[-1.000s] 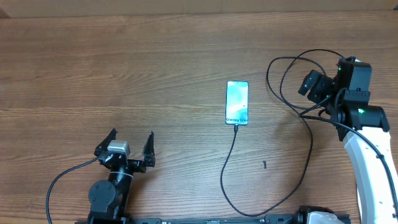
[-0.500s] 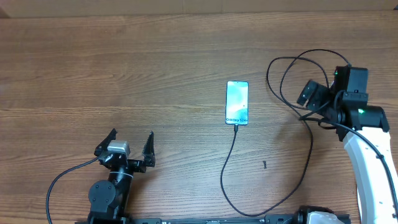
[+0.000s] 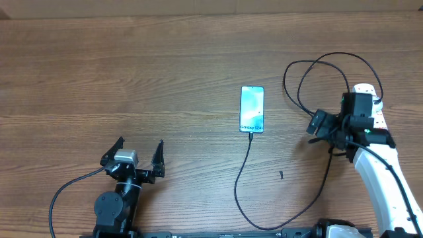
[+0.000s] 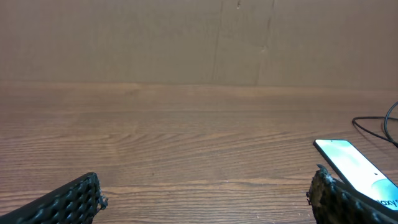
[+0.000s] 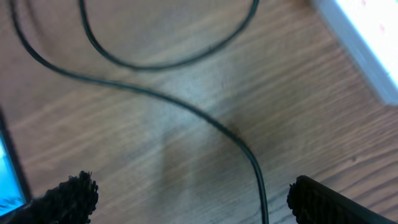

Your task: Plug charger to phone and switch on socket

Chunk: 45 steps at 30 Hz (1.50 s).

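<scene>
The phone (image 3: 252, 109) lies screen up at mid table; its corner shows in the left wrist view (image 4: 353, 163). The charger cable (image 3: 242, 178) meets the phone's near edge, loops toward the front and runs back up to coils at the right (image 3: 310, 73). The socket (image 3: 375, 99) is a white strip, mostly hidden behind my right arm; its edge shows in the right wrist view (image 5: 364, 37). My right gripper (image 3: 313, 125) is open and empty, low over the cable (image 5: 205, 121), left of the socket. My left gripper (image 3: 137, 153) is open and empty at the front left.
A small dark mark (image 3: 281, 174) lies on the wood between the cable's two runs. A brown cardboard wall (image 4: 199, 37) stands along the table's far edge. The phone's edge (image 5: 7, 165) sits at the left of the right wrist view.
My right gripper has moved toward the front and left, away from the coils, uncovering part of the white socket. The left arm, phone and cable have not moved.
</scene>
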Each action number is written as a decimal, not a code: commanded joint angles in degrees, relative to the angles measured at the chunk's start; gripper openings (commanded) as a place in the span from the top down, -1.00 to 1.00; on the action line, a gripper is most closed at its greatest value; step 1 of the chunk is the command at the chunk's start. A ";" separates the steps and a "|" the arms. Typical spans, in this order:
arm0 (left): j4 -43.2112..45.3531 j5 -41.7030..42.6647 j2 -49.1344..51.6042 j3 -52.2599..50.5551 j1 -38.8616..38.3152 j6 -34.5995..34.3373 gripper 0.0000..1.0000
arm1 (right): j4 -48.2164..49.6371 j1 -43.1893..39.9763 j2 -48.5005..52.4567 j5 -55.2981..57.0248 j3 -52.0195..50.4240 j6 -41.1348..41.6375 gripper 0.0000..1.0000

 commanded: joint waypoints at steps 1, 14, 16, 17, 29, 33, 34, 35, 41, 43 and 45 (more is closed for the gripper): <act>-0.13 -0.52 -0.66 -0.20 0.52 1.07 -0.99 | 3.04 0.00 -1.44 -0.76 -3.96 -0.39 -1.00; -0.13 -0.52 -0.66 -0.20 0.52 1.07 -0.99 | 10.45 0.00 -3.15 -0.92 -15.28 -0.39 -1.00; -0.13 -0.52 -0.66 -0.20 0.52 1.07 -0.99 | 11.41 0.00 -4.20 -0.94 -16.26 -0.39 -1.00; -0.13 -0.52 -0.66 -0.20 0.52 1.07 -0.99 | 12.41 0.00 -4.66 -0.94 -16.87 -0.39 -1.00; -0.13 -0.52 -0.66 -0.20 0.52 1.07 -0.99 | 38.34 0.00 -9.44 -20.41 -25.59 -16.55 -1.00; -0.13 -0.55 -0.66 -0.20 0.52 1.07 -0.99 | 43.23 0.00 -10.67 -22.23 -27.63 -16.72 -1.00; -0.13 -0.52 -0.66 -0.20 0.52 1.07 -0.99 | 44.11 0.00 -11.06 -22.21 -28.44 -16.72 -1.00; -0.13 -0.52 -0.66 -0.20 0.52 1.07 -0.99 | 45.03 0.00 -11.41 -22.21 -29.16 -16.72 -1.00; -0.13 -0.52 -0.66 -0.20 0.52 1.07 -0.99 | 53.13 0.00 -13.70 -22.45 -34.91 -16.70 -1.00; -0.13 -0.52 -0.66 -0.20 0.52 1.07 -0.99 | 56.02 0.00 -14.58 -22.43 -37.07 -16.70 -1.00; -0.13 -0.52 -0.66 -0.20 0.52 1.07 -0.99 | 58.45 0.00 -15.50 -22.43 -39.01 -16.70 -1.00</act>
